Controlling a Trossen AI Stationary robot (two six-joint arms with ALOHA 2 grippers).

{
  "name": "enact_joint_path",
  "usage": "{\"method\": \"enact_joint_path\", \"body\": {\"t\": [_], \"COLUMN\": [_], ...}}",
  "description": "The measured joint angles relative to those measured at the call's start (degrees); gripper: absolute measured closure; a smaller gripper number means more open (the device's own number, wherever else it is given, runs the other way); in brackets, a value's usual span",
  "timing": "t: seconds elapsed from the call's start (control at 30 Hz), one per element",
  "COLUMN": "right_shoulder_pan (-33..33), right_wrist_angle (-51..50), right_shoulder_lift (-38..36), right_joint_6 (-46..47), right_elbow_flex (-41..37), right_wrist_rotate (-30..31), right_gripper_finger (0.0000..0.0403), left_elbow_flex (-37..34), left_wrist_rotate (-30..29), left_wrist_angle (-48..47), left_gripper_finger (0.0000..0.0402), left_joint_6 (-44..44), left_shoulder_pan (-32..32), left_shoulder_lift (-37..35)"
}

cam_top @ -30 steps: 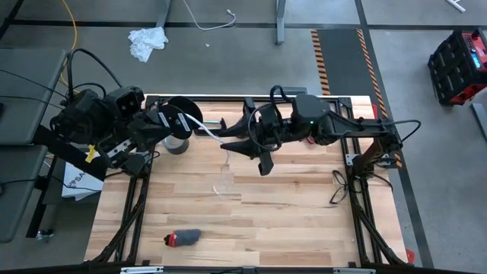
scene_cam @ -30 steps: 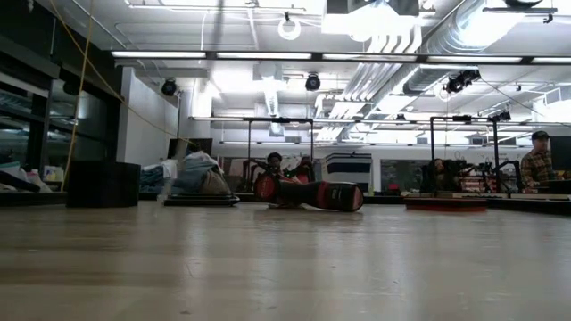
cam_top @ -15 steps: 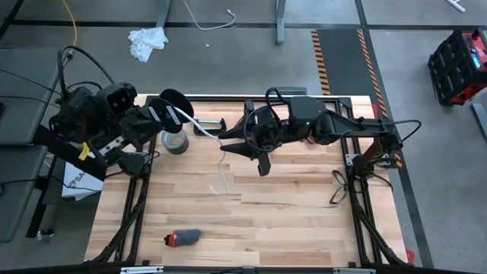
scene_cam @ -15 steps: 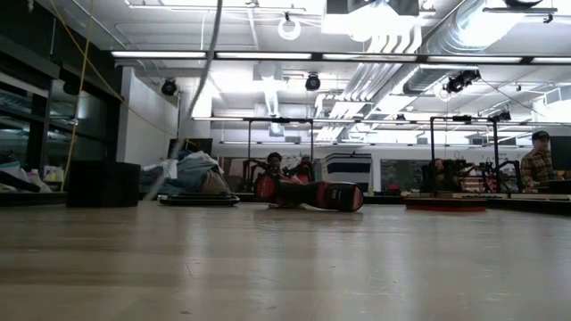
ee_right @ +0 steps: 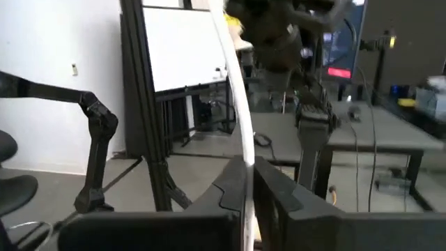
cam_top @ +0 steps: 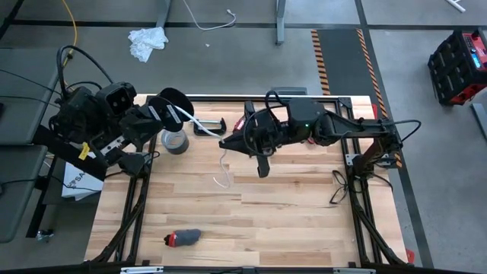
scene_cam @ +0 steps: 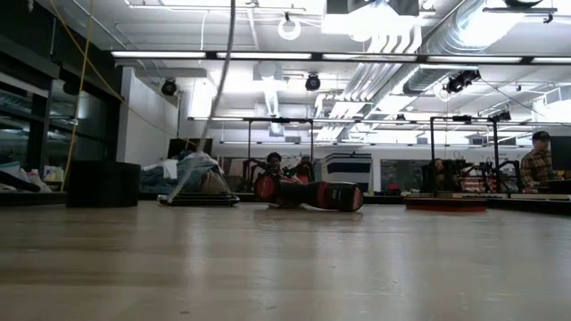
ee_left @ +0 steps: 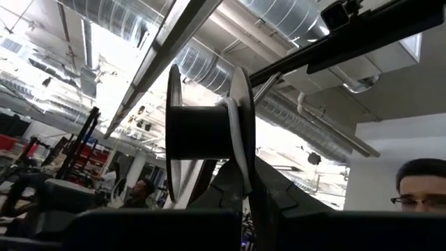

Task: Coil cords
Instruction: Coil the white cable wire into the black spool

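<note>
My left gripper (cam_top: pixel 162 116) is at the table's far left corner, raised and tilted up, shut on a black spool (cam_top: pixel 173 105) with two round flanges (ee_left: pixel 202 132). The white cord (cam_top: pixel 204 128) runs from the spool across to my right gripper (cam_top: pixel 222 143), which is held level above the table's far middle and is shut on it. Beyond the right gripper the cord's tail (cam_top: pixel 222 173) hangs down, and its end hangs free above the wood. In the low view the hanging cord (scene_cam: pixel 225 80) shows as a pale slanting line. My left gripper (ee_left: pixel 240 203) has the spool by the lower rim of one flange (ee_left: pixel 242 174), where the white cord crosses it; the fingers hide the exact place. The spool stands above the fingers, clear of the table. My right gripper (ee_right: pixel 249 174) pinches the white cord (ee_right: pixel 245 150) between its two fingers, partway along its length. The fingers point level toward the table's left side and lie across the cord. The cord rises from them toward the spool and hangs slack below.
A grey tape roll (cam_top: pixel 175 141) and a black clamp (cam_top: pixel 207 126) lie on the table near the spool. A small red and grey object (cam_top: pixel 183 237) lies near the front edge. A black cable bundle (cam_top: pixel 340 186) is at the right. The middle wood is bare.
My right gripper has shut on the white cord; a second ago its fingers stood partly open on either side of it. The cord's hanging tail has swung slightly, with its end hanging free above the wood.
</note>
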Motion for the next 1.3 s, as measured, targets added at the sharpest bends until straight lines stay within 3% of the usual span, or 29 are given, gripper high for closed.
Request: {"method": "enact_joint_path", "body": {"t": [0.23, 0.47, 0.63, 0.93, 1.3], "right_shoulder_pan": [1.9, 1.7, 1.8, 2.7, 2.6], "right_wrist_angle": [6.8, 8.4, 7.1, 1.3, 6.1], "right_shoulder_lift": [1.5, 2.0, 2.4, 5.7, 7.7], "right_joint_6": [-3.1, -6.5, -10.9, -14.6, -20.0], "right_elbow_flex": [0.0, 0.0, 5.0, 11.4, 12.1], "right_wrist_rotate": [0.2, 5.6, 6.3, 5.5, 8.7], "right_gripper_finger": [0.0399, 0.0401, 0.0402, 0.0402, 0.0403], "left_elbow_flex": [0.0, 0.0, -0.1, 0.0, 0.0], "left_wrist_rotate": [-2.8, -1.9, -2.1, -8.3, -7.8], "left_wrist_angle": [0.8, 3.7, 2.3, 4.9, 7.9], "left_gripper_finger": [0.0401, 0.0401, 0.0401, 0.0401, 0.0401], "left_joint_6": [-2.2, -22.6, -32.7, -35.2, -43.3], "left_shoulder_pan": [1.1, 4.2, 4.2, 5.2, 2.7], "left_shoulder_lift": [2.2, 5.8, 7.6, 8.9, 10.2]}}
